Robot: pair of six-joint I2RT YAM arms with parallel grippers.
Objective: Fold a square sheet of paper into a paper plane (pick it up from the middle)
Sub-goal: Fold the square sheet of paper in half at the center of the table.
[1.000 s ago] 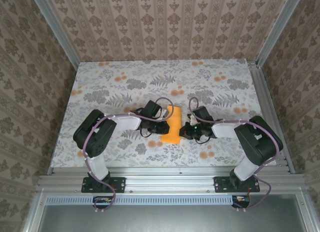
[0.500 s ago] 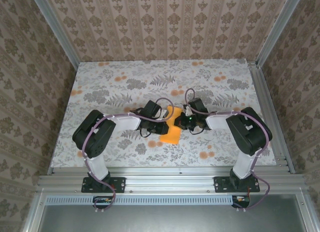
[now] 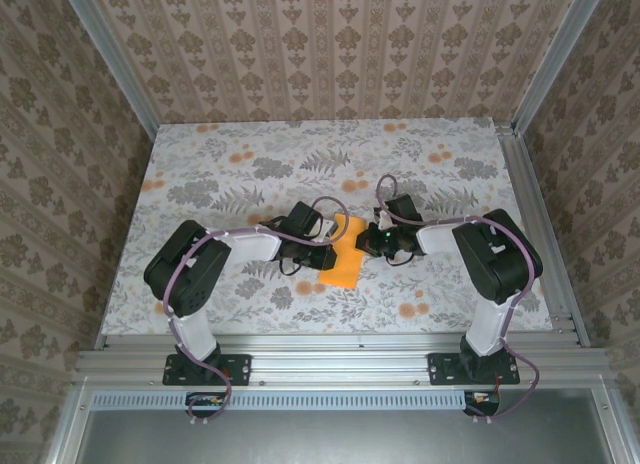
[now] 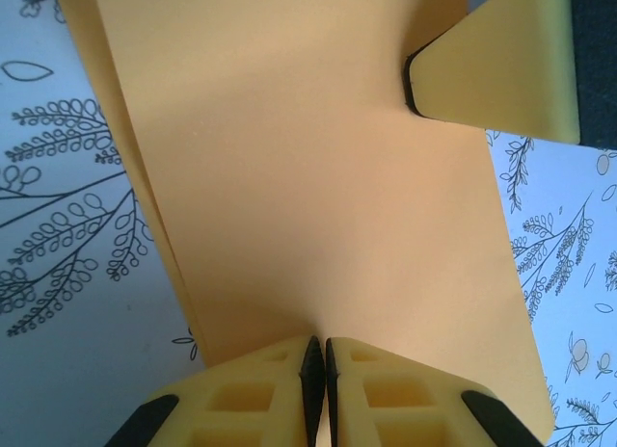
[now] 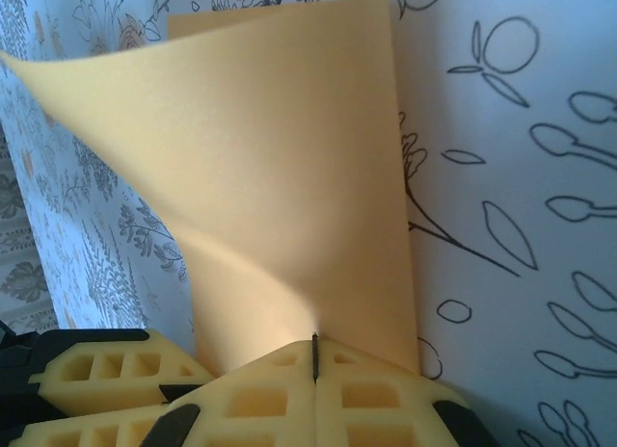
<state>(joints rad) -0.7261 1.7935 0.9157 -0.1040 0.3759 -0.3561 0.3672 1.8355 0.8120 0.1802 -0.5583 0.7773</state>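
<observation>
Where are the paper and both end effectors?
paper (image 3: 340,274), top external view, sheet's near end.
left end effector (image 4: 316,358), left wrist view, between its fingertips.
right end effector (image 5: 315,355), right wrist view, between its fingertips.

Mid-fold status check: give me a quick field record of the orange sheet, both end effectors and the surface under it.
sheet: orange sheet, held between the two arms, layered along one edge in the left wrist view
left end effector: shut on the sheet's near edge
right end effector: shut on the sheet's other side, paper curving up away from it
surface: grey floral cloth
fold stage: no dart shape yet
</observation>
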